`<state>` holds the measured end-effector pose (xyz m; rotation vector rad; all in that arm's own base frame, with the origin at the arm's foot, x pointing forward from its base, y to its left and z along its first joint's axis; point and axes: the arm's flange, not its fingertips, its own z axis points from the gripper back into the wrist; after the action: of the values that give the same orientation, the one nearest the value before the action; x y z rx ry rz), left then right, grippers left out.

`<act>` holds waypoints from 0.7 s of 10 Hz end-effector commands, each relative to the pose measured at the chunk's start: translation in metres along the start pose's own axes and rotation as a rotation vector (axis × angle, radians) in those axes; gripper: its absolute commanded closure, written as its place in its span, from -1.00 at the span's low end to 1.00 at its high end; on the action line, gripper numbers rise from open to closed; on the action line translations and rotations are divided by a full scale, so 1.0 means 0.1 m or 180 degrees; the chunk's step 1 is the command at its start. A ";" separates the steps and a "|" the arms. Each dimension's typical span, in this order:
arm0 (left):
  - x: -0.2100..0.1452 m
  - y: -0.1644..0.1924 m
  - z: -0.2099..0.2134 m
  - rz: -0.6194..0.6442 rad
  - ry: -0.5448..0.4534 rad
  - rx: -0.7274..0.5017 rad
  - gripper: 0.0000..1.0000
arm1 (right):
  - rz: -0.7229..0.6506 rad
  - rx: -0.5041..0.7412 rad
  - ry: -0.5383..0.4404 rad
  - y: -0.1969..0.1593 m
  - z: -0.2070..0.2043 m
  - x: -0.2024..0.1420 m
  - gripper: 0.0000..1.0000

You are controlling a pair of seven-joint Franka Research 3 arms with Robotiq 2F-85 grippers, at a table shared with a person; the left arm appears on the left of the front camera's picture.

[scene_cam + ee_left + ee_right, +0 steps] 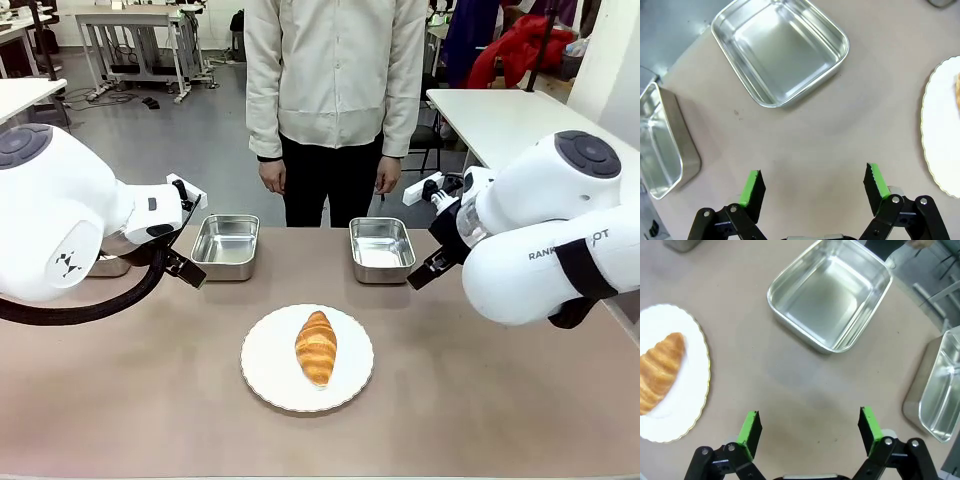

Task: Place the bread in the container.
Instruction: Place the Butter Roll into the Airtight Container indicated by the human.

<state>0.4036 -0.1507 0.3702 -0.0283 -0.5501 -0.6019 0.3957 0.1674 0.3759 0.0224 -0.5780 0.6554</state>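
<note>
Left gripper (812, 182) & right gripper (810, 427) both wide open, empty. Bread (316, 346) on plate (262, 372), off to one side of each, well apart; pan (832, 295) ahead of right jaws. Prob. light, soft, flaky (crushes easily): pinch gently across the middle.

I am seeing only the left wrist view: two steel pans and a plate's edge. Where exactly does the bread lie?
Observer: The bread lies in the middle of the white plate, with nothing holding it.
Operator: And the other arm?
Observer: The right tool is open, above bare table, holding nothing.
Operator: What is the person doing?
Observer: The person stands at the far side, hands hanging down, off the table.
</note>
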 end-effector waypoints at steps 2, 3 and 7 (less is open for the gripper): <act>0.29 0.29 0.40 0.0023 -0.0114 -0.0156 -1.00 | -0.0089 0.0110 -0.0253 -0.36 0.53 0.37 -1.00; 0.43 0.46 0.57 0.0047 -0.0101 -0.0278 -1.00 | -0.0127 0.0124 -0.0298 -0.54 0.70 0.44 -1.00; 0.64 1.73 1.14 -0.0227 -0.0078 -0.1248 -1.00 | -0.0324 0.0498 -0.0515 -1.58 1.33 0.18 -1.00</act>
<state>0.4565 -0.0512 0.5253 -0.3308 -0.5184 -0.7154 0.4254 0.0569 0.5202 0.1708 -0.6820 0.5674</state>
